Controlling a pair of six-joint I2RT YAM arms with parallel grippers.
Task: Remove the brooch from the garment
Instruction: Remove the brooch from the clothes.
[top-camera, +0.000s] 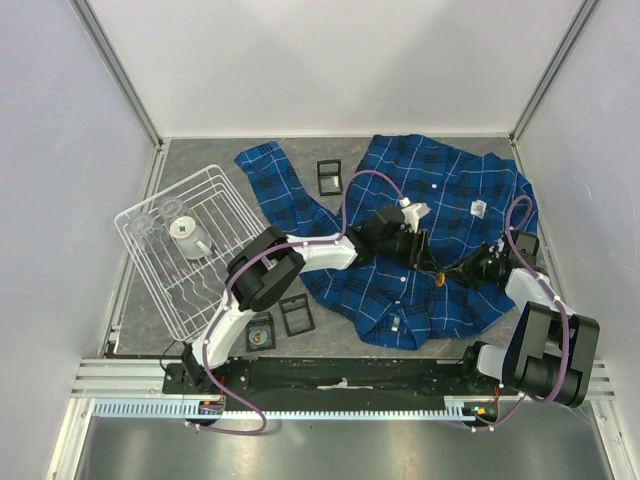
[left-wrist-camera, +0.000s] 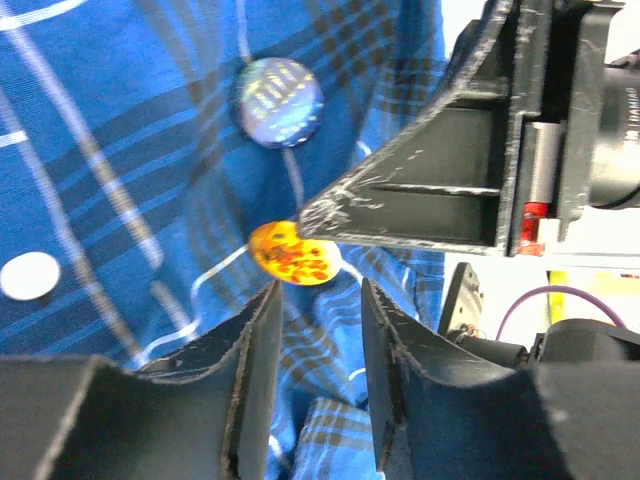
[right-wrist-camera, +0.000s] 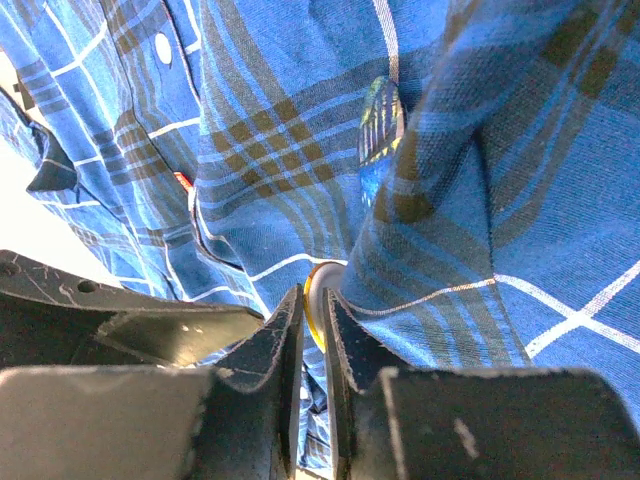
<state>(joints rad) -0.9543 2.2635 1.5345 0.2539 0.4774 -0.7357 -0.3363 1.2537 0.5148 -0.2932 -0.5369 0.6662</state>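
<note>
**A:** Start at the left of the overhead view. What's there?

**B:** A white wire rack (top-camera: 150, 290) at mid-left with a cup (top-camera: 188, 236) in it. Just right of its lower corner, a small black square (top-camera: 297, 315) lies on the grey table (top-camera: 200, 155).

**A:** And the garment?

**B:** The garment (top-camera: 450, 190) is spread flat across the centre and right of the frame. The brooch (top-camera: 441, 278), a small orange disc, sits on it right of centre, between the two arms' tips.

**A:** What are the jaws of the left gripper doing?

**B:** The left gripper (left-wrist-camera: 315, 320) is at the bottom of its wrist view with its jaws partly apart. Bunched cloth lies between them, and the brooch is just above the gap. An iridescent round disc (left-wrist-camera: 278, 102) is pinned higher up, with a white button (left-wrist-camera: 30, 276) at the left edge.

**A:** And the right one?

**B:** The right gripper (right-wrist-camera: 314, 330) has its jaws drawn narrow, nipping the rim of the brooch, which shows edge-on between the tips.
</note>
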